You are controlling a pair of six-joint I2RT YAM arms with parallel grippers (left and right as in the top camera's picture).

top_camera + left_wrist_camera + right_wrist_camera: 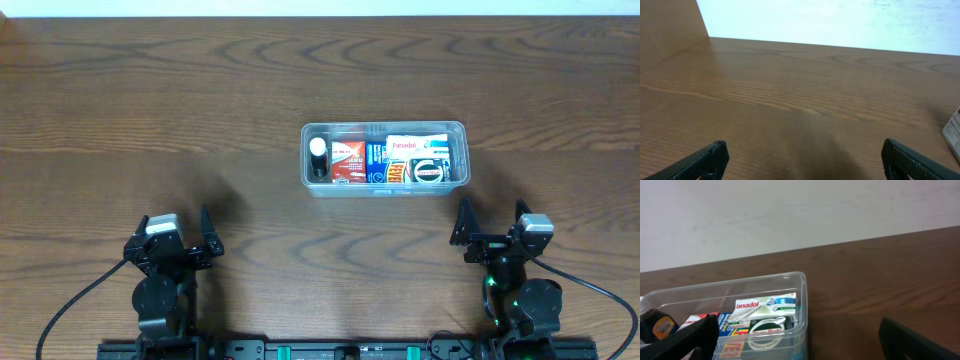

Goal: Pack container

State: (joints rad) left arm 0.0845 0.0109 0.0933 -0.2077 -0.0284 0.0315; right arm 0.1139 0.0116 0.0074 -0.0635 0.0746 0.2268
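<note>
Container: the clear, shallow plastic tub with rounded corners (pixel 304 160) stands on the dark brown wood-grain worktop (pixel 150 100), right of centre.
Contents: a small dark bottle with a white cap (pixel 318 158) at the left end, then a red carton (pixel 348 163), a blue carton (pixel 376 160), a white Panadol box (pixel 417 145) and a dark box with a round logo (pixel 430 170), packed close together.
Left tool (pixel 172 228): fingers spread wide, gripping nothing, raised over the worktop near the front edge, well apart from the tub.
Right tool (pixel 492 218): fingers spread wide, gripping nothing, near the tub's front right corner, not touching it.
</note>
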